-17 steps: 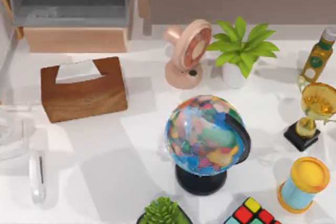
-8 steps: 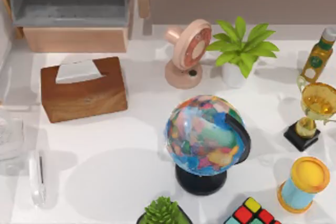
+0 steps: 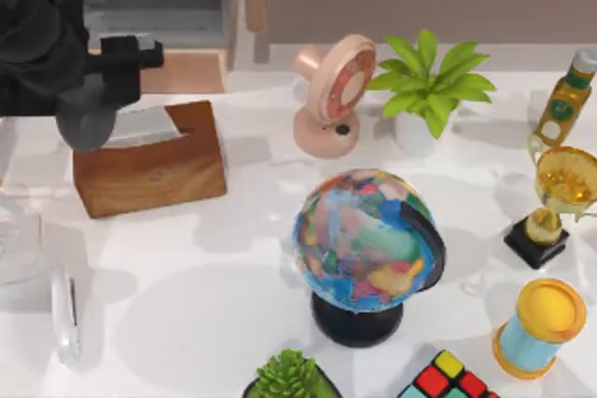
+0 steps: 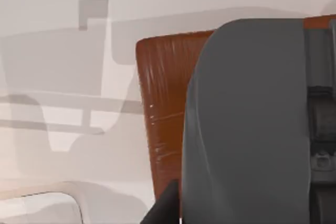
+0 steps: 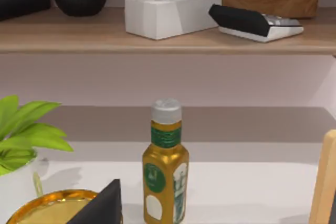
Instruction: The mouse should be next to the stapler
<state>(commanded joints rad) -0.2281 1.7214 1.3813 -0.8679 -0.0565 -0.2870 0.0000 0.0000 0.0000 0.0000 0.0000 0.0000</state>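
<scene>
The left claw [image 3: 99,100] hangs over the back-left part of the tabletop [image 3: 205,295], closed on the mouse [image 3: 84,128], which is lifted clear of the surface above the back-left corner of the wooden tissue box [image 3: 159,170]. From above the mouse shows as a short rounded dark grey lump under the black claw parts, so I cannot tell which way its long axis runs. The left wrist view shows more: the smooth grey body of the mouse [image 4: 247,129] looms close to the camera, with the brown side of the tissue box [image 4: 163,114] behind it and black claw parts hard against one flank. The stapler [image 3: 65,314] lies well apart from the mouse, near the tabletop's front-left corner beside the left edge. Its long axis runs front to back, with the thin dark line along its top. The globe [image 3: 368,240] stands near the middle of the tabletop. The right wrist view looks at a yellow bottle [image 5: 165,166] near the tabletop's back-right corner, with a shelf [image 5: 157,40] behind it. I cannot tell how the right claw stands.
</scene>
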